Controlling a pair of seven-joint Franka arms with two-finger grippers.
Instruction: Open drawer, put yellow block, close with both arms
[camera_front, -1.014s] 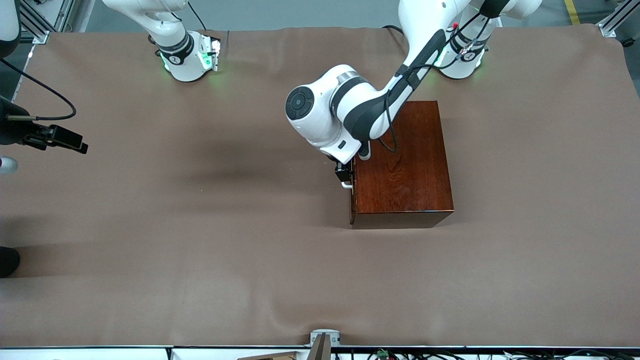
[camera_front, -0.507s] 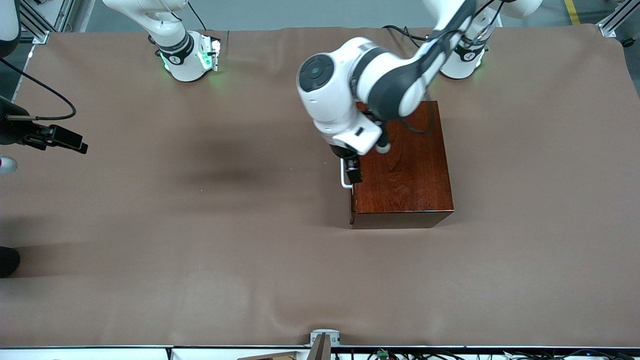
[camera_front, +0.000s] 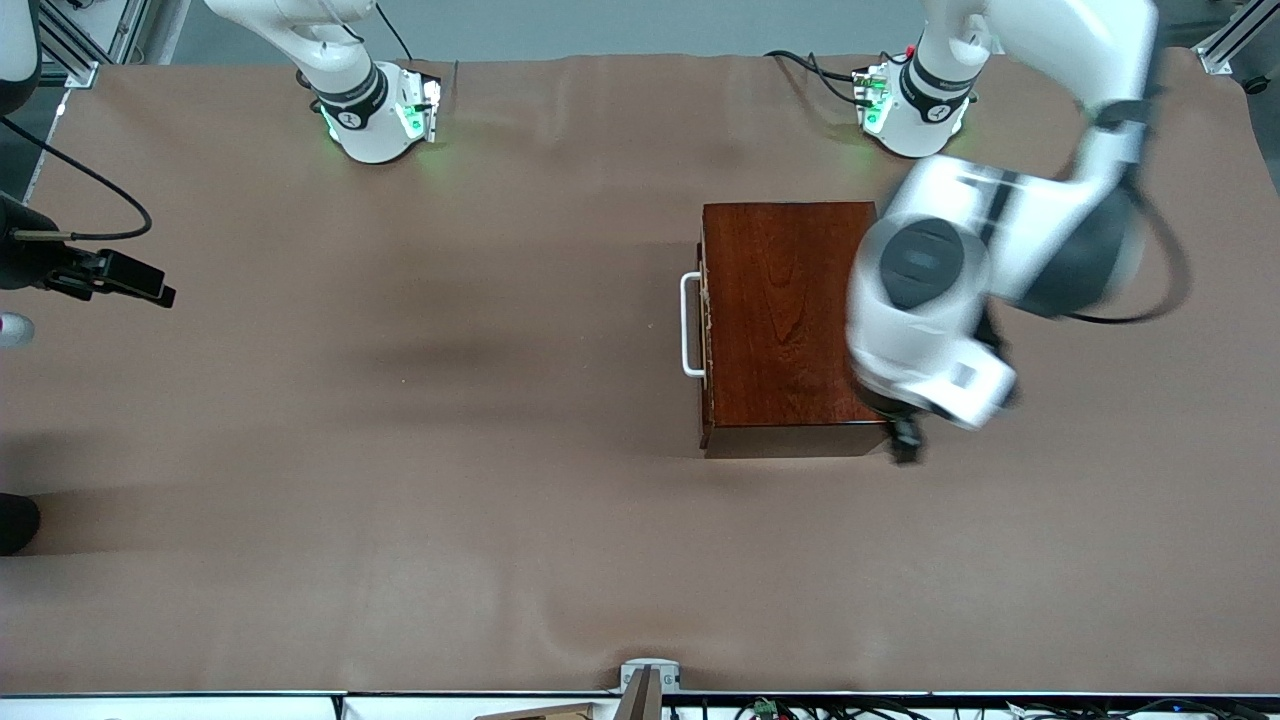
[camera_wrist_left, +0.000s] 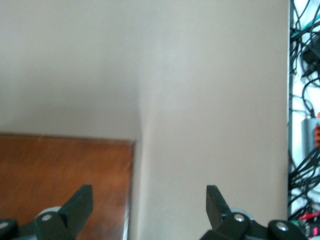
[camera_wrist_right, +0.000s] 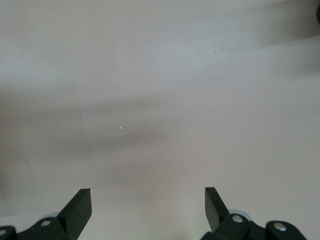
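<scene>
bench (camera_front: 400, 500): brown cloth; cabinet (camera_front: 790, 320) drawer (camera_front: 704, 325) shut
left claw (camera_wrist_left: 149, 202): apart, over cabinet corner
right claw (camera_wrist_right: 148, 205): apart, over bare bench

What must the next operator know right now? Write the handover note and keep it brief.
Left gripper: open, empty, over the cabinet's corner toward the left arm's end of the table, on the side nearer the front camera.
Right gripper: open, empty, over bare table cloth; that arm waits.
Drawer: shut flush with the cabinet, white handle free.
Yellow block: not in view anywhere; whether it is inside the drawer cannot be told.
Done: drawer is closed.
Left: confirm the block is inside; if not, find it and redo the sequence.
</scene>
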